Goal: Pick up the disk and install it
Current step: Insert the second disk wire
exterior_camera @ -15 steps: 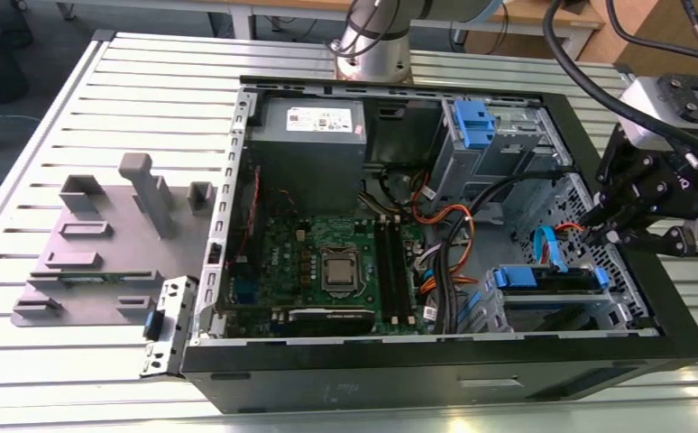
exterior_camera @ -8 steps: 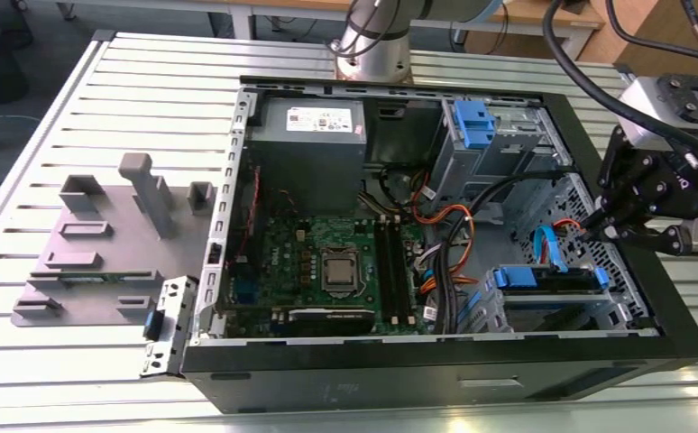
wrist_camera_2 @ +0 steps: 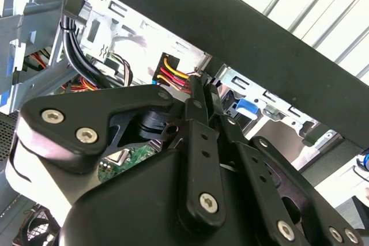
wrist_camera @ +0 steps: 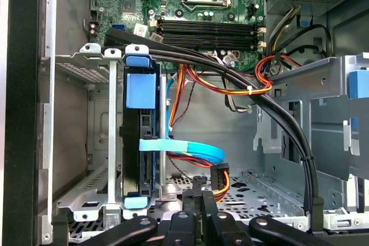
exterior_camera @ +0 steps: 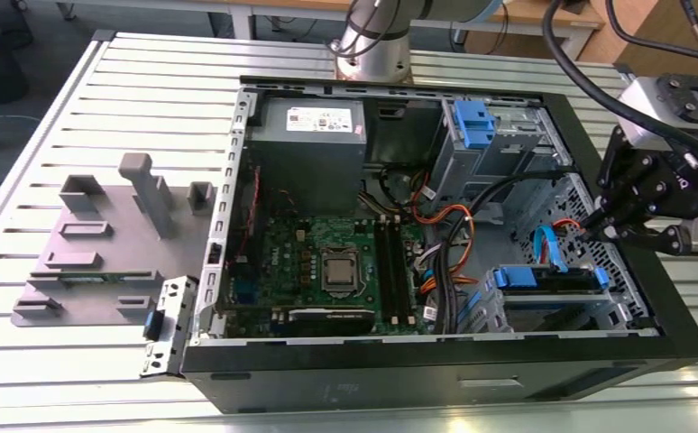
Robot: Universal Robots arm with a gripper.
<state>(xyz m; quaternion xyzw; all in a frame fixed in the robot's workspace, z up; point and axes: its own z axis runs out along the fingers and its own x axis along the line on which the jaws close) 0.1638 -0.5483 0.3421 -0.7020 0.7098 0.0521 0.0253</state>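
Note:
The disk point(exterior_camera: 546, 278), with its blue plastic bracket, sits in the drive cage point(exterior_camera: 590, 311) at the front corner of the open computer case, on the exterior view's right. In the first wrist view the disk point(wrist_camera: 140, 136) stands edge-on between the cage's metal rails, and a flat blue cable point(wrist_camera: 190, 149) runs off from it. My gripper point(exterior_camera: 592, 227) hovers just above and behind that cage. Its fingers are almost closed, as both wrist views show point(wrist_camera: 200, 195) point(wrist_camera_2: 203, 83), and seem to have stopped on something between them. A black power plug point(wrist_camera: 220, 176) on red, yellow and black wires lies close to the fingertips.
Thick black cable bundles point(wrist_camera: 271, 108) cross the case between the motherboard point(exterior_camera: 325, 262) and the cages. A second cage with a blue tab point(exterior_camera: 475, 122) stands at the back, beside the grey power supply point(exterior_camera: 310, 122). A grey fixture plate point(exterior_camera: 96, 244) lies on the slatted table at the exterior view's left.

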